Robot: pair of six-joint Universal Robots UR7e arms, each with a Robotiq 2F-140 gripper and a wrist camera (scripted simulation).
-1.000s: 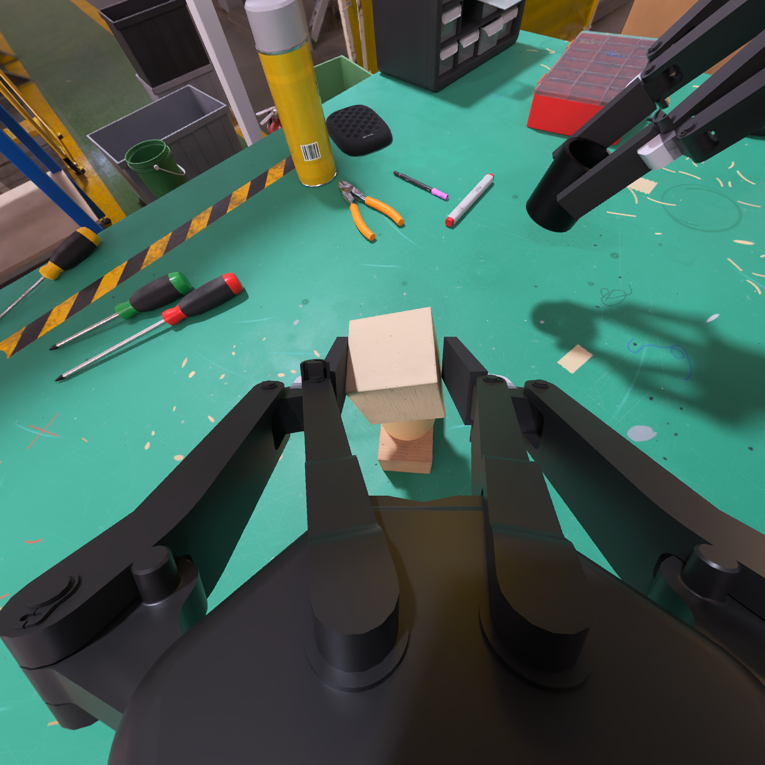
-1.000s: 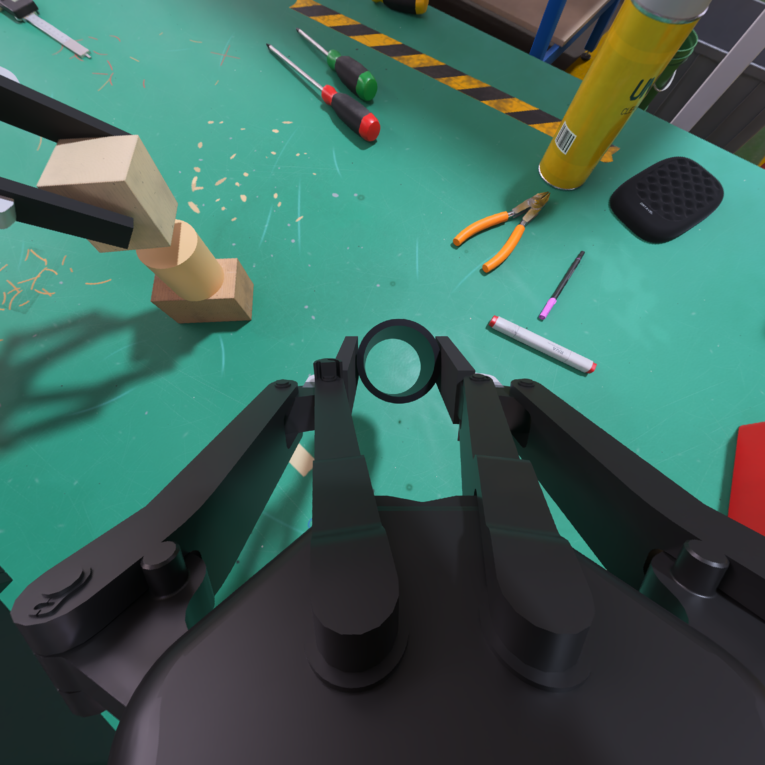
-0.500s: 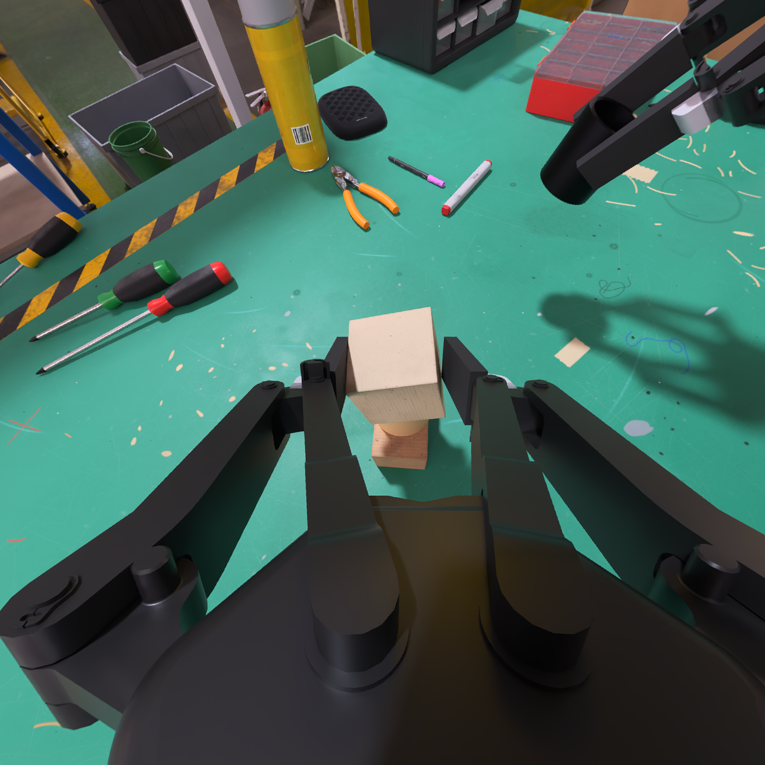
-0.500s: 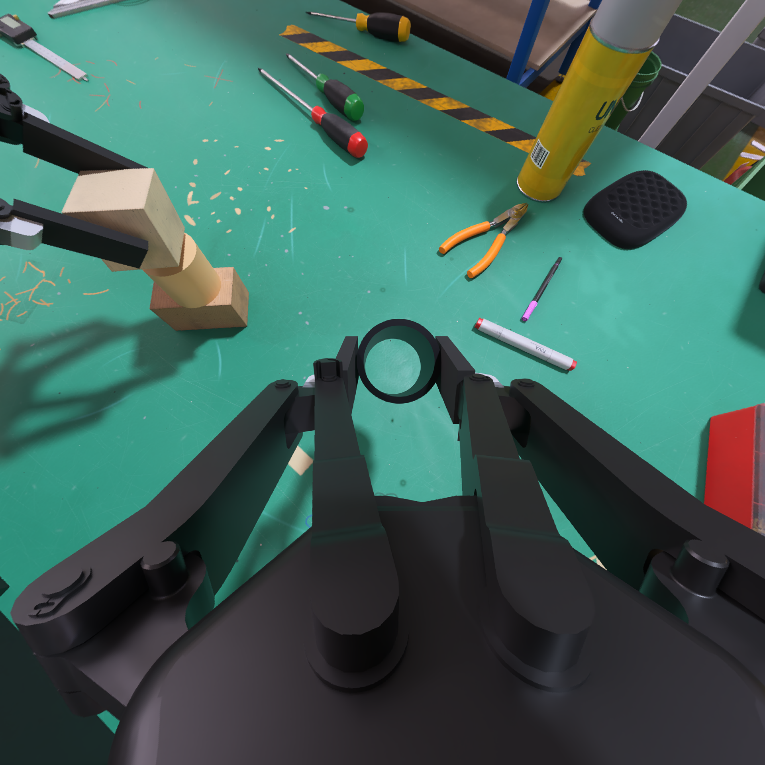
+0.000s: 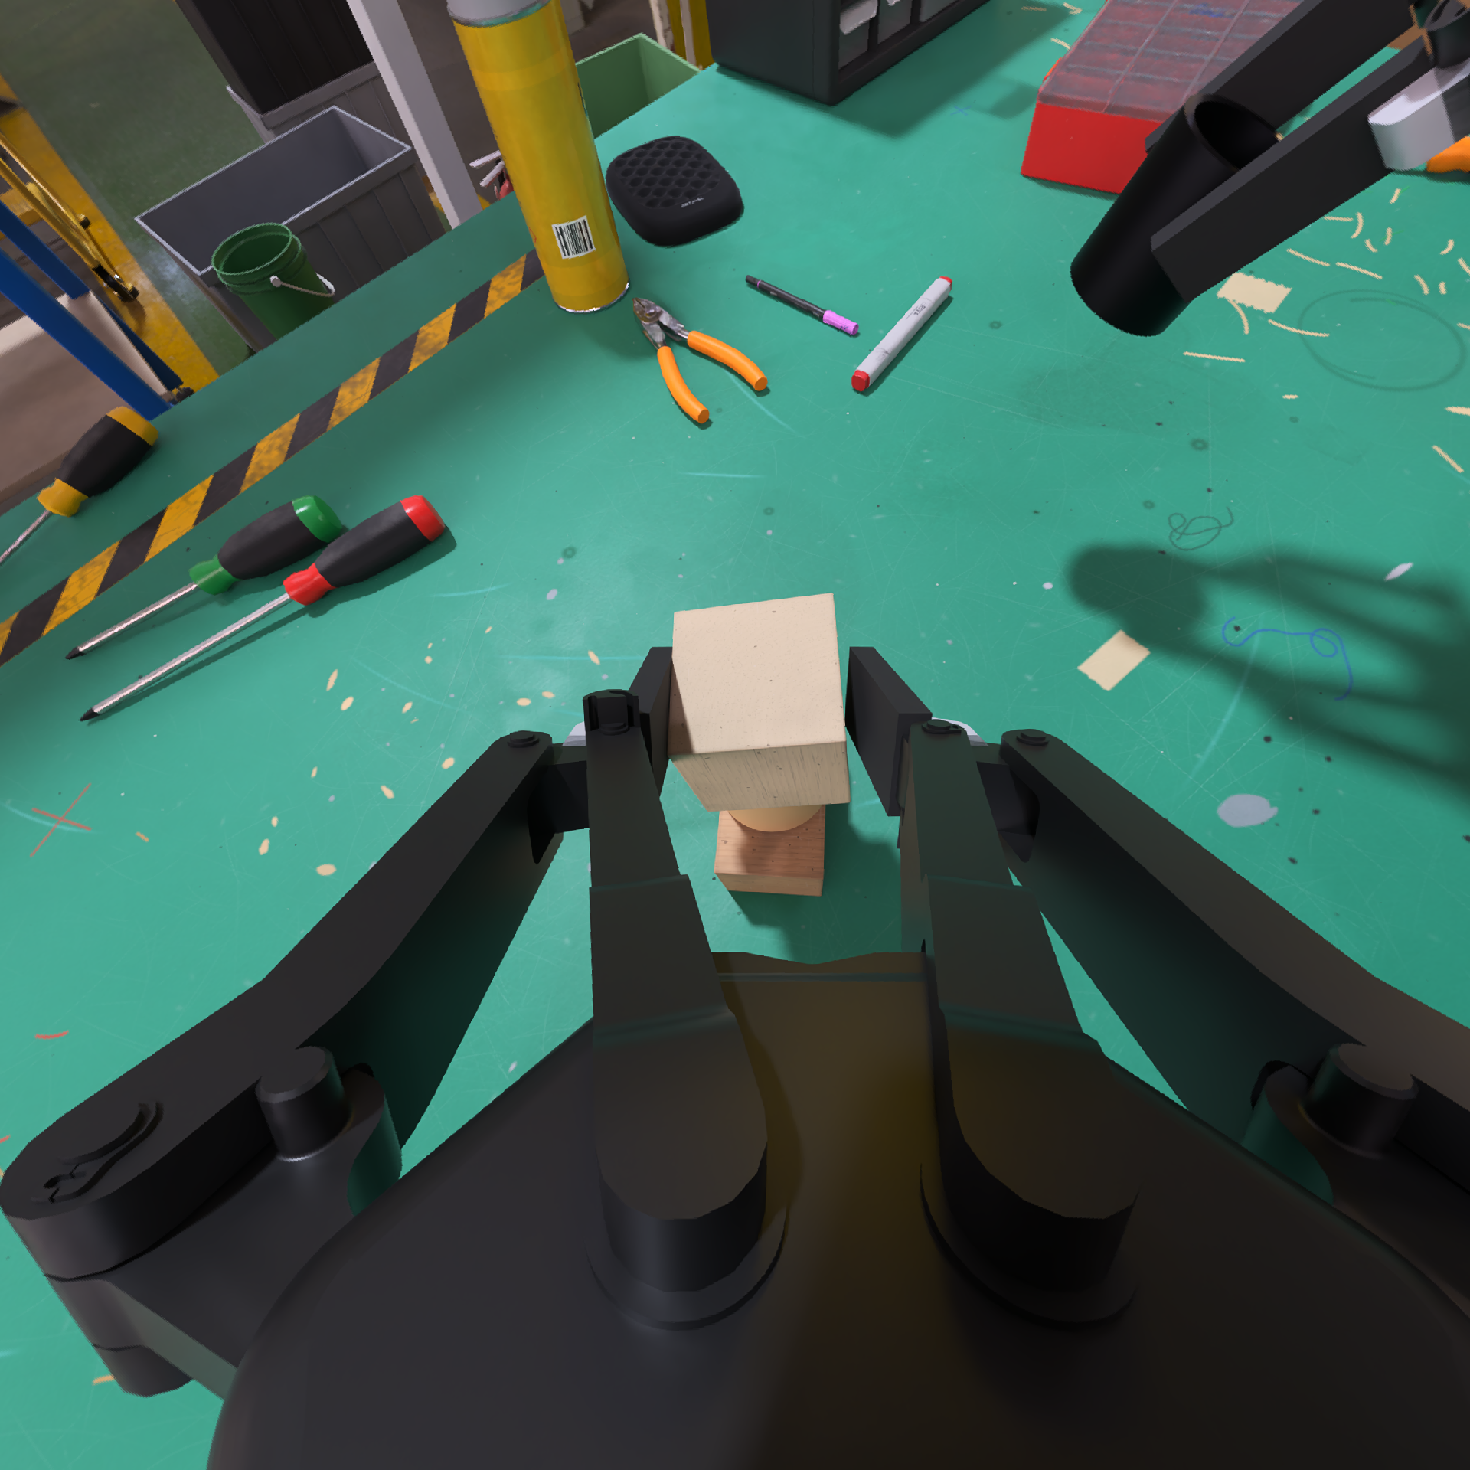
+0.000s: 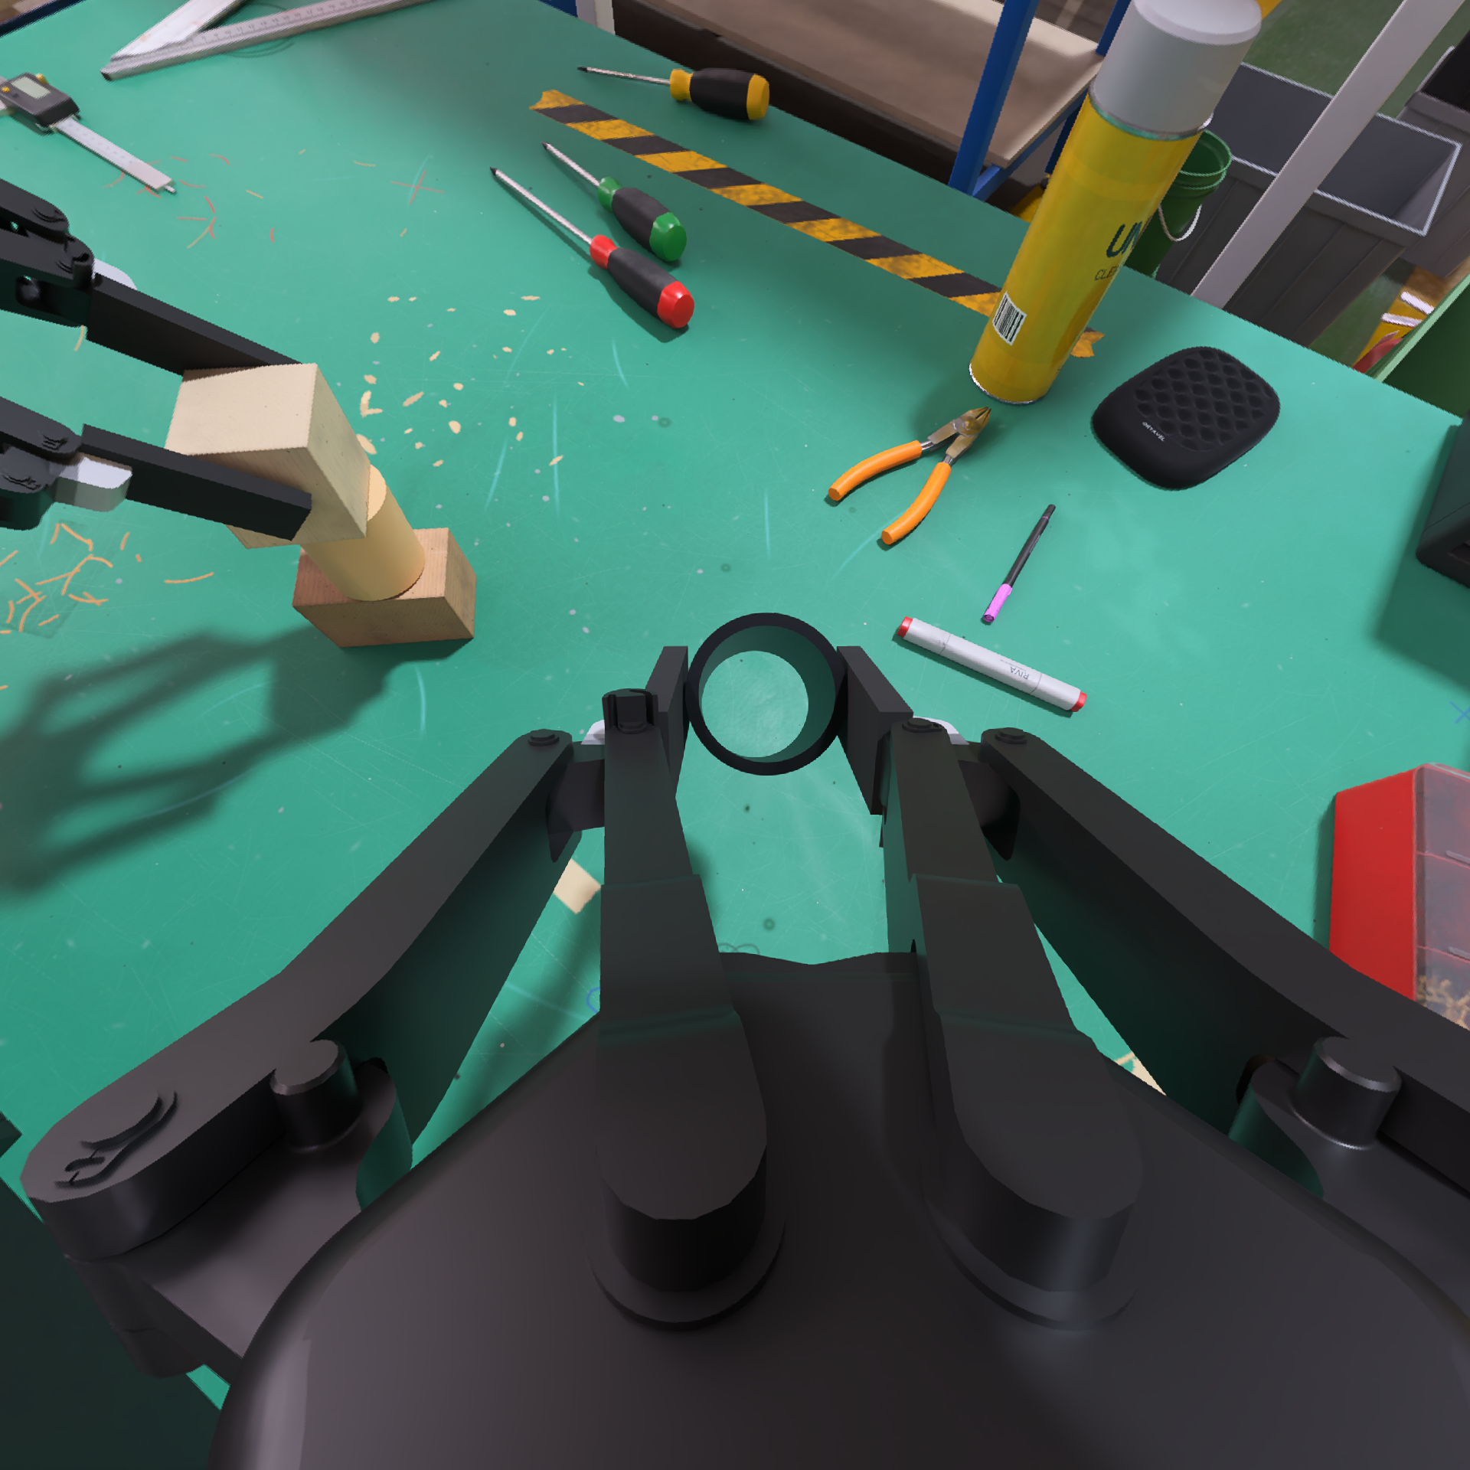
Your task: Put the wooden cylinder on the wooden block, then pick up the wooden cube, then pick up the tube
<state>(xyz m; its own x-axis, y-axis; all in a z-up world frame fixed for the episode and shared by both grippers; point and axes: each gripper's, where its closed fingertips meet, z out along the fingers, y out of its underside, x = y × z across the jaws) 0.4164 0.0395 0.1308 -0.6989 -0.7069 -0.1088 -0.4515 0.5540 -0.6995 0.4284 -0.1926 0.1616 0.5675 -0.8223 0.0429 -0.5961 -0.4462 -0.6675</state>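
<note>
My left gripper [image 5: 752,700] is shut on the pale wooden cube [image 5: 756,700] and holds it in the air above the stack. Below it the wooden cylinder [image 5: 770,818] stands upright on the wooden block [image 5: 770,863]. In the right wrist view the cube [image 6: 270,445], cylinder [image 6: 370,549] and block [image 6: 390,604] show at the left. My right gripper [image 6: 762,696] is shut on the black tube [image 6: 764,628], held above the green table. The tube also shows in the left wrist view [image 5: 1129,262].
A yellow spray can [image 5: 541,151], orange pliers [image 5: 700,366], a pen [image 5: 799,304], a marker [image 5: 903,332], a black pad [image 5: 674,189], screwdrivers [image 5: 318,565] and a red box [image 5: 1129,95] lie on the table. A caliper [image 6: 79,127] lies far left.
My right gripper has risen higher above the table with the tube. The stack of cylinder and block looks about as big and as far below the cube as before.
</note>
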